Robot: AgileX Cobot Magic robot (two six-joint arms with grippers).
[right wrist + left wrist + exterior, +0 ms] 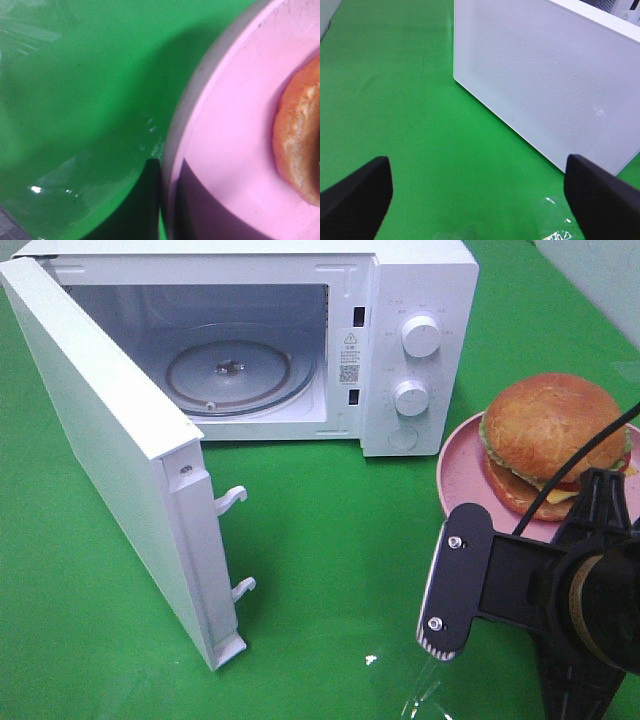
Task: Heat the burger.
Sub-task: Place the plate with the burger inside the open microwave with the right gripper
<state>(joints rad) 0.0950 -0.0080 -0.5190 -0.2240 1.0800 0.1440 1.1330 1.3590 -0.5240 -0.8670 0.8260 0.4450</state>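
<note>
The burger has a glossy brown bun with lettuce, cheese and tomato layers. It sits on a pink plate to the right of the microwave. My right gripper grips the plate's near left rim between its fingers. Its wrist view looks down on the plate rim and one edge of the burger. My left gripper is open wide over bare green cloth and faces the outer side of the microwave door. It does not show in the exterior high view.
The white microwave stands at the back with its door swung fully out to the left. A glass turntable lies inside the cavity. Green cloth covers the table in front of it.
</note>
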